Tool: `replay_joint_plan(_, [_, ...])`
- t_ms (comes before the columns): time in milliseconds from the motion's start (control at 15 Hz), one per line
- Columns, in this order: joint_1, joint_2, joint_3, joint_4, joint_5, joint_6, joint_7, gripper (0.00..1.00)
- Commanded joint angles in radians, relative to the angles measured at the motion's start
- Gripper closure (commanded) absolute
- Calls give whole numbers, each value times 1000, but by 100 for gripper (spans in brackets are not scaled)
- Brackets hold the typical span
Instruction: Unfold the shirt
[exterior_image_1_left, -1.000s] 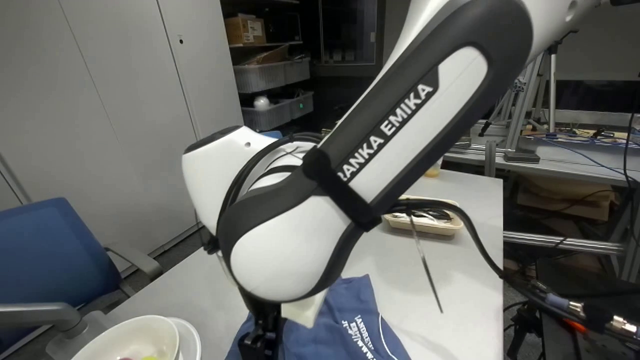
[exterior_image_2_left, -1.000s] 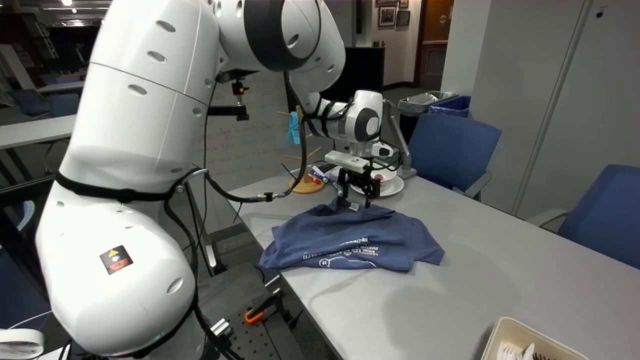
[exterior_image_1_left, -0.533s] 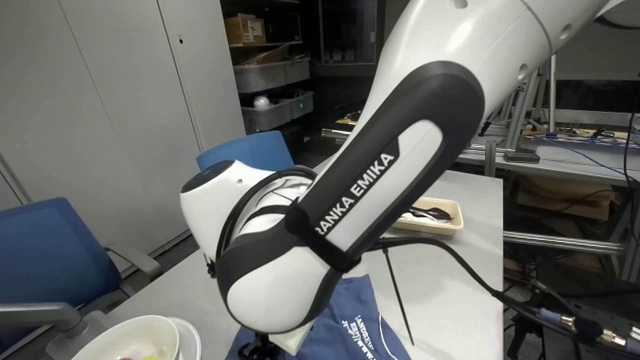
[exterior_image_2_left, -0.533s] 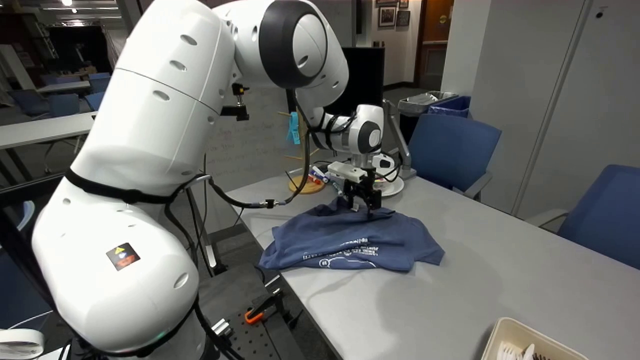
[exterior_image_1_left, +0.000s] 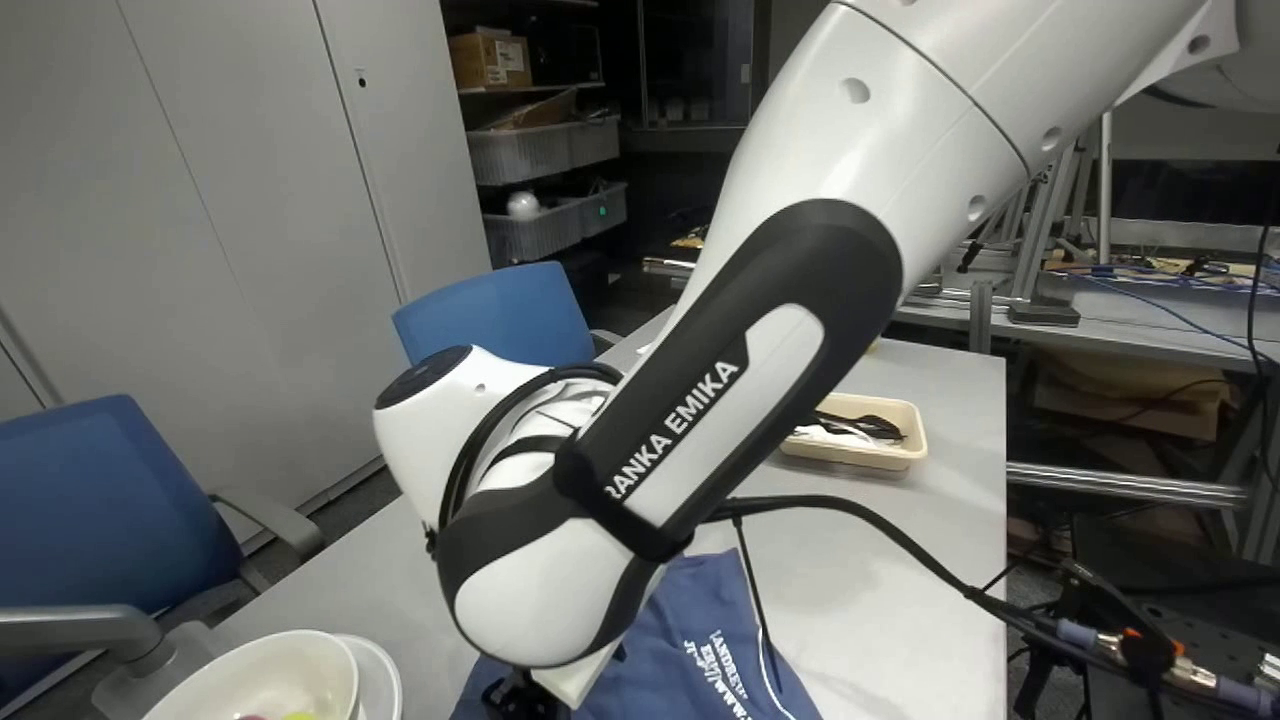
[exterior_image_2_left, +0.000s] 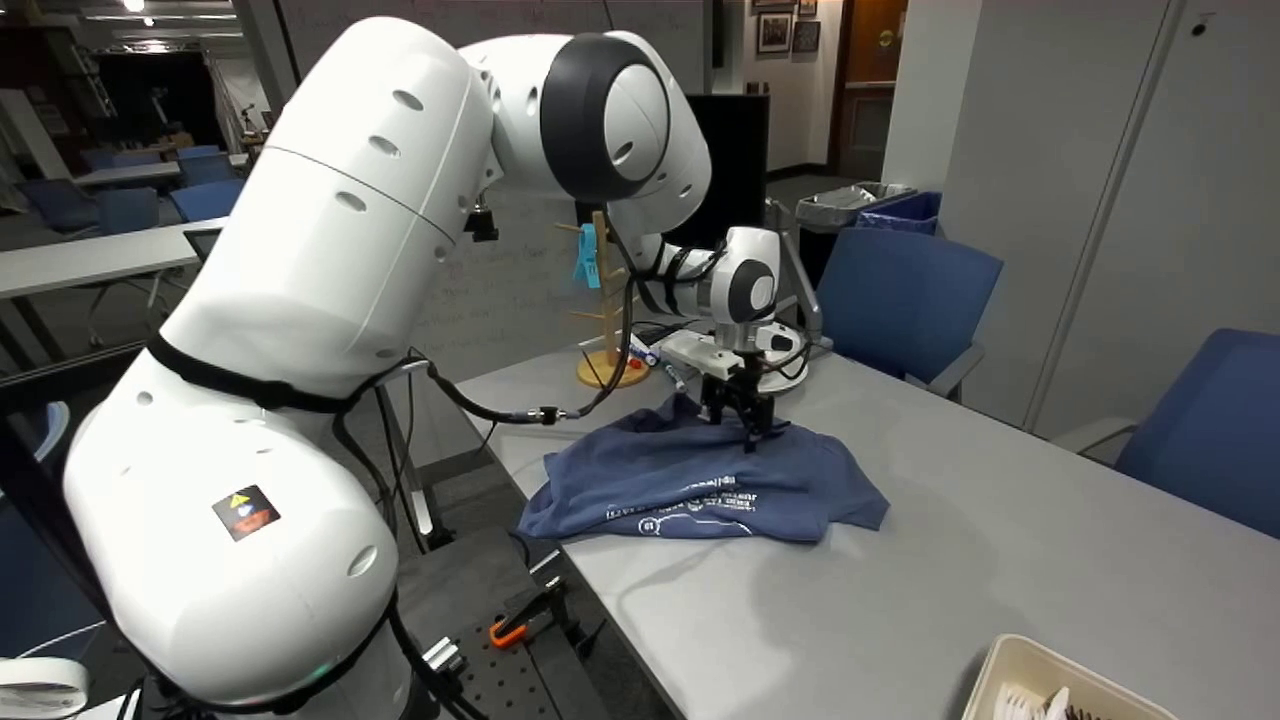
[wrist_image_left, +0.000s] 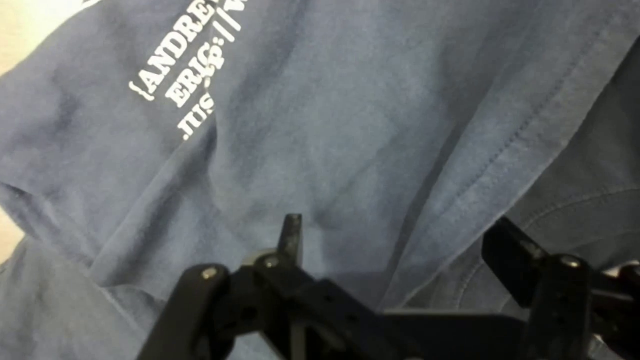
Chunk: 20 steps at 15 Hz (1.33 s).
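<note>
The navy-blue shirt (exterior_image_2_left: 690, 480) lies crumpled and partly folded over on the table. White lettering shows on it in both exterior views (exterior_image_1_left: 700, 620) and in the wrist view (wrist_image_left: 325, 125). In the wrist view a stitched hem runs diagonally, with a darker layer of cloth beneath it at the right. My gripper (wrist_image_left: 395, 225) is open, one finger over the upper layer and one at the hem edge by the darker layer. In an exterior view the gripper (exterior_image_2_left: 732, 425) is low at the shirt's far edge; whether the fingertips touch cloth I cannot tell.
A beige tray (exterior_image_1_left: 850, 453) with cutlery stands on the table. A white bowl (exterior_image_1_left: 290, 665) on a plate (exterior_image_1_left: 382, 690) stands near the gripper. A wooden stand (exterior_image_2_left: 612, 370) and markers (exterior_image_2_left: 642, 350) are at the table's far end. Blue chairs (exterior_image_2_left: 905, 290) line one side.
The arm has come down, and the gripper has lowered to the shirt, shifting slightly right in an exterior view. The gripper's fingers stay apart. The shirt has not visibly moved.
</note>
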Motion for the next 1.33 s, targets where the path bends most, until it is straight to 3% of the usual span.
replay_joint_plan(0, [15, 36, -18, 51, -10, -22, 23, 40])
replay_joint_plan(533, [14, 26, -18, 57, -15, -31, 9, 99])
replay_joint_plan(1000, [13, -15, -67, 78, -97, -28, -5, 99])
replay_joint_plan(1267, [3, -98, -103, 32, -178, -35, -24, 99])
